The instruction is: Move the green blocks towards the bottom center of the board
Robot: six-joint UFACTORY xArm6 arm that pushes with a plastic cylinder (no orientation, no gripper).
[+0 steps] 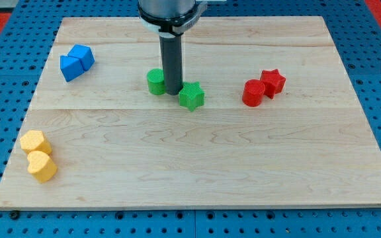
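While my tip (174,91), a bare rod with no pincer, sits between green cylinder (155,82) and green star (192,96) mid-board, both look light, rigid, slidey; push their top sides.

Green cylinder block (155,82) standing upright just above the frame's centre, left of the middle, green star-shaped block (192,96) lying flat slightly lower and to its right, the two near each other but apart, both on the wooden board's upper half

Dark straight rod (172,63) — grey collar
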